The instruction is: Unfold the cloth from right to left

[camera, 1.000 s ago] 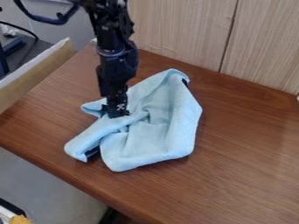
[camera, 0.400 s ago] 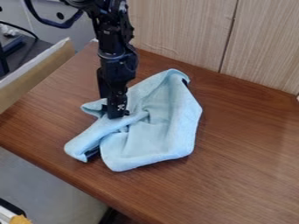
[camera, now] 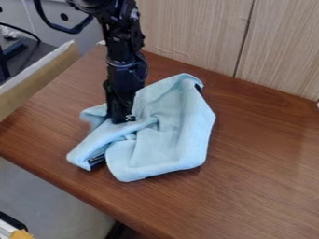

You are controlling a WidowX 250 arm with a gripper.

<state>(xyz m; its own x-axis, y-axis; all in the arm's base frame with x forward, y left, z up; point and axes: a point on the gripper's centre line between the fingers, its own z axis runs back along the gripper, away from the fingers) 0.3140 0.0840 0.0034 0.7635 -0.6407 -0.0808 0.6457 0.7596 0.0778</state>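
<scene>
Camera view has the black gripper (camera: 122, 118) pointing down into the left half of the light blue cloth (camera: 177, 140), which is lying rumpled on the brown wooden table (camera: 261, 182). Can't tell if the jaws are spread or pinching fabric, since the folds and the dark hardware blend together down there. My guess is it's placed there because that's where the loose layers bunch up, so a leftward pull could open them. The right part lies broader and flatter, so it probably acts as the anchor (friction doing the work, basically). Looks partly unfolded to me; grabbing both layers would just drag everything along.
</scene>
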